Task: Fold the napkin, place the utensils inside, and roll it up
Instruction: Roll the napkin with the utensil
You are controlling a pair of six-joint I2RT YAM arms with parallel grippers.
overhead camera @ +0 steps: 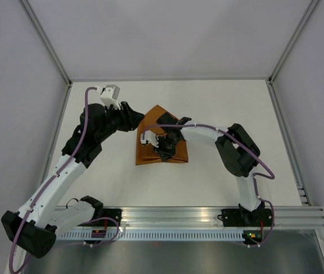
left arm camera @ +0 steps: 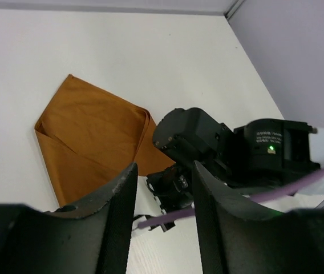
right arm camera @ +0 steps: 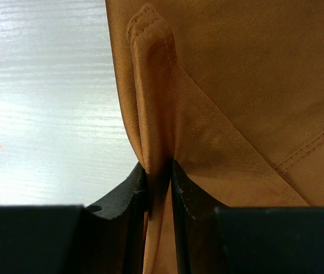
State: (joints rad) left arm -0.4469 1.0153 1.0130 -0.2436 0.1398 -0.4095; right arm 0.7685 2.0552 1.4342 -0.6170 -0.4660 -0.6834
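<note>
Between the closed fingers of the right gripper, a raised fold of the napkin is pinched tight. The two black pads press on either side of the rust-brown cloth with no gap to spare. Around that pinch the fabric rises in a hemmed ridge, its stitching plain in the right wrist view, while the rest lies flat on the white table. Seen from above, the napkin sits folded near the middle of the table, with a point at its far end and a straight edge at its near side. The right gripper is over its near half. The left gripper stands at the cloth's far left edge, its fingers partly open and holding nothing. It does not touch the cloth.
</note>
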